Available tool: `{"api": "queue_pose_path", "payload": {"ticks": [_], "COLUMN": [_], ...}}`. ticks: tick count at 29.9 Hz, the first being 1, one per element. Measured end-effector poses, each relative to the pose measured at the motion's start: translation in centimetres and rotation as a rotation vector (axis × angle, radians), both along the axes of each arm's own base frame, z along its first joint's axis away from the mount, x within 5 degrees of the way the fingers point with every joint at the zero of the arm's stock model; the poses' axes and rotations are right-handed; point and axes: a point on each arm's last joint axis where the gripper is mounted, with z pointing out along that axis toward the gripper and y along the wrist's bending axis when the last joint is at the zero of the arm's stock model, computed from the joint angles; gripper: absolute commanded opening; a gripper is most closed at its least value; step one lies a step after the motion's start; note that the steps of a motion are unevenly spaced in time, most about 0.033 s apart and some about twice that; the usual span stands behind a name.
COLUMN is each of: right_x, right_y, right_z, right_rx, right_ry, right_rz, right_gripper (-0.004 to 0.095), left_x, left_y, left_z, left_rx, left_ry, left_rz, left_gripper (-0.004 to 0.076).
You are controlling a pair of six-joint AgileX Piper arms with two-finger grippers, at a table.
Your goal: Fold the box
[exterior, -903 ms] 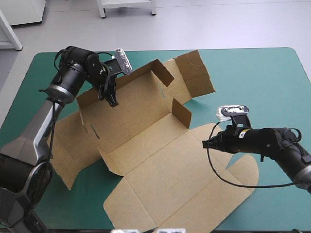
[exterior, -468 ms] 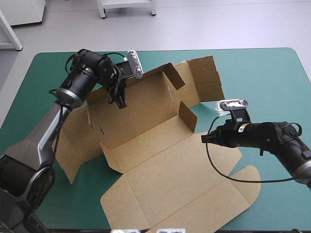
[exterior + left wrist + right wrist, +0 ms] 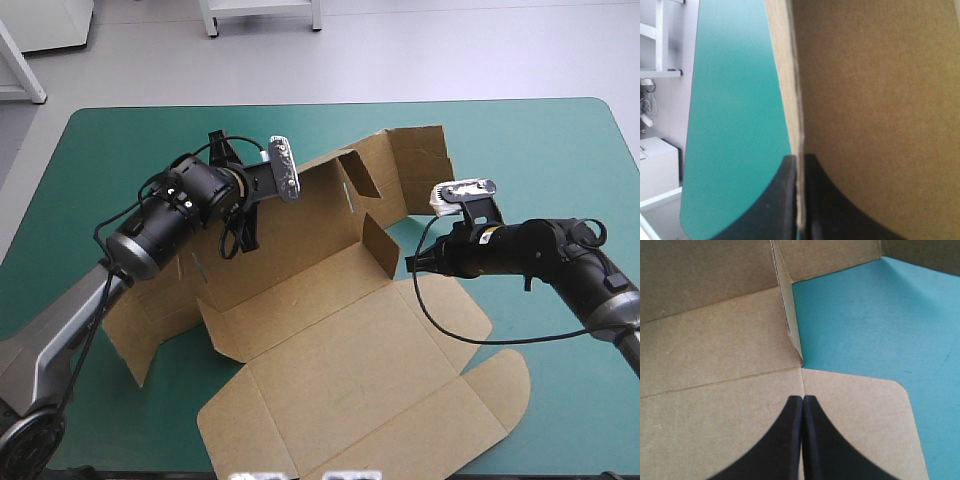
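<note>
While the box (image 3: pixel 330 345) lies mostly spread over the middle of the teal-green worktop (image 3: pixel 560 160), I see its rear wall (image 3: pixel 300 215) tipped up. The left gripper (image 3: pixel 238 240) is pinching that wall's edge; in the left wrist view its black fingers (image 3: pixel 782 200) sit on either side of the board, all but meeting. The right gripper (image 3: pixel 411 262) hangs low over the box's right side, its fingers (image 3: pixel 790 440) pressed together into one point above a crease, with a short raised flap (image 3: pixel 378 245) just ahead. Whether those tips touch the board, I cannot tell.

Lab, teal-green table (image 3: pixel 540 150), white furniture legs (image 3: pixel 211 20), grey floor (image 3: pixel 450 50)
</note>
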Motion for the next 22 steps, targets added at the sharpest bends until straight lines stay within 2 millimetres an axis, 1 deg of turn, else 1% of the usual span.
{"api": "queue_pose_path", "payload": {"ticks": [7,11,15,17,22], "right_x": [0.7,1.3,2.4,2.8,4.0], "right_y": [0.3,0.4,0.8,0.9,1.2], "right_z": [0.7,1.0,1.6,2.0,2.7], "right_rx": [-0.004,-0.008,-0.004,-0.011,-0.028], "right_ry": [-0.007,-0.02,-0.034,-0.04,-0.044], "right_rz": [0.013,0.015,0.016,0.022,0.034], "right_gripper": [-0.0017,-0.0017,-0.0017,-0.0017,-0.0017], "left_x": [-1.8,-2.3,-2.3,-2.2,-2.6], "left_y": [-1.6,-1.8,-1.7,-1.6,-1.3], "left_z": [-1.1,-1.7,-2.4,-2.4,-1.1], "left_rx": [0.05,0.066,0.069,0.071,0.038], "left_ry": [-0.085,-0.144,-0.204,-0.236,-0.294], "left_rz": [-0.028,-0.019,0.008,0.018,0.007], "left_gripper": [-0.0008,-0.0008,-0.0008,-0.0008,-0.0008]}}
